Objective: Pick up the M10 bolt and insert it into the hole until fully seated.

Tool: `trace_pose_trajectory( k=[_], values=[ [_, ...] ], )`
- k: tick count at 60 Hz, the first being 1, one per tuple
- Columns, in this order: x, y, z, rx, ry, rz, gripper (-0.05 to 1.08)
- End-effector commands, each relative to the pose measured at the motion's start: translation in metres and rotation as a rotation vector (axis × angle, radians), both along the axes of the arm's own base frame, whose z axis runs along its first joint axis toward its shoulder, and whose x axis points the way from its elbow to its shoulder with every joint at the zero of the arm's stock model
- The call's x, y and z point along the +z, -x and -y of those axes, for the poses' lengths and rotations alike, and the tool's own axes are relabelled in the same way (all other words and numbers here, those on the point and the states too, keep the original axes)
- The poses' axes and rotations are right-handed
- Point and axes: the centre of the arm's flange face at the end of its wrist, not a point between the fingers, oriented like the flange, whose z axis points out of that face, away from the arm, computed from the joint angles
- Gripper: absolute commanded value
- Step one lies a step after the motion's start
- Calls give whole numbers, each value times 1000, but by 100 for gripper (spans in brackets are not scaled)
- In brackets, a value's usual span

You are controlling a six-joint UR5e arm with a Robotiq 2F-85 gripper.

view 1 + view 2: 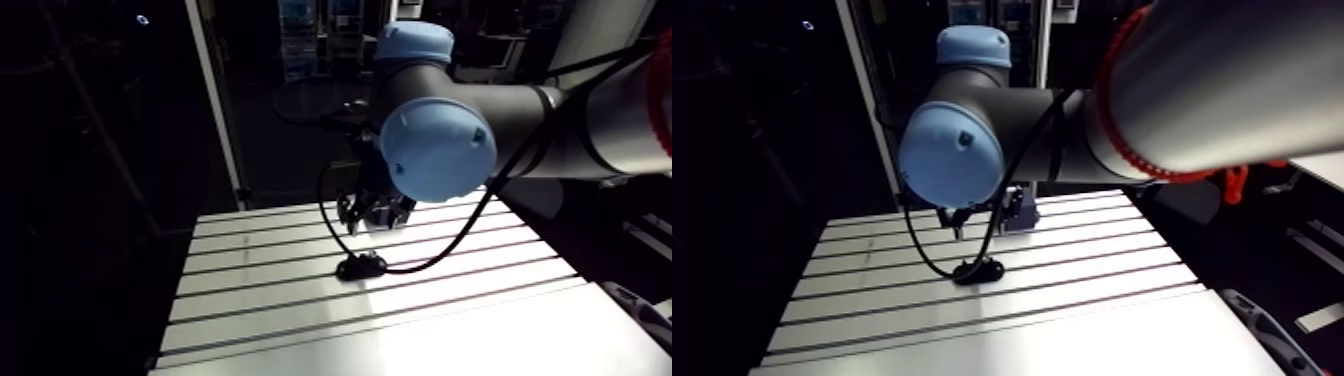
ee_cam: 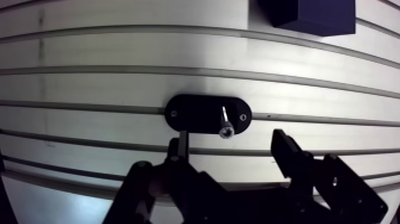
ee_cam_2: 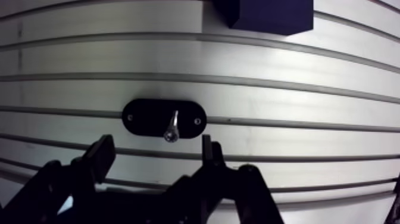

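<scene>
A black oval plate [image 2: 193,113] lies flat on the slotted table [image 2: 89,83], with a small screw near each end. A silver bolt [image 2: 225,124] stands right of the plate's middle, head up toward the camera. My gripper [image 2: 229,143] hangs above the plate's near edge and is open. Its two dark fingers [image 2: 178,146] straddle the bolt's line without touching it, and nothing is held between them. In the arm view the gripper [image 1: 375,213] hovers a short way above the plate [image 1: 361,266].
A dark block [image 2: 309,15] sits on the table ahead of the gripper, beyond the plate. A black cable [image 1: 450,245] loops down beside the plate in the arm view. The table's long slots run crosswise under the fingers.
</scene>
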Motion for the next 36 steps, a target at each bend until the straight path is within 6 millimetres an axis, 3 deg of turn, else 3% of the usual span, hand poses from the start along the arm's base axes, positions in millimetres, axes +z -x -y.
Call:
trace_pose_trajectory(
  k=[1,36],
  values=[
    [-15,-1,-3,-4,-19,2,29],
    [-30,-5,-5,-2,-38,9,34]
  ],
)
